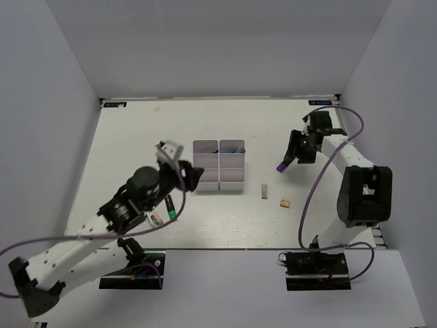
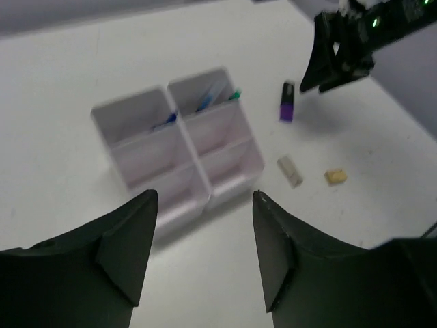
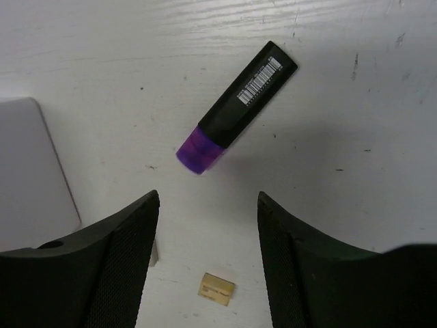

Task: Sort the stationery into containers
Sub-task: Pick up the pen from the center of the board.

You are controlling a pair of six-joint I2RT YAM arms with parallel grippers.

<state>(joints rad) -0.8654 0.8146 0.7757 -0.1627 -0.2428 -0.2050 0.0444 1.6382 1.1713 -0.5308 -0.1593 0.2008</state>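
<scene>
L gripper (image 2: 203,199) spread, empty, hovers at left side of bins (image 2: 235,164); blue pens (image 2: 205,102) in far cells. Right of bins: tan block (image 3: 216,287), grey stick (image 2: 290,171). Farther: R gripper (image 3: 208,199) spread above purple marker (image 3: 235,109), which lies flat on table (image 3: 341,68), past fingertips (image 3: 147,205), not touching.

Black marker with a purple cap (image 3: 235,109) looks like smooth, semi-glossy plastic. White tabletop (image 3: 102,41) is matt, faint wood grain, kinda scuffed. White square bins (image 2: 222,130): smooth plastic.
</scene>
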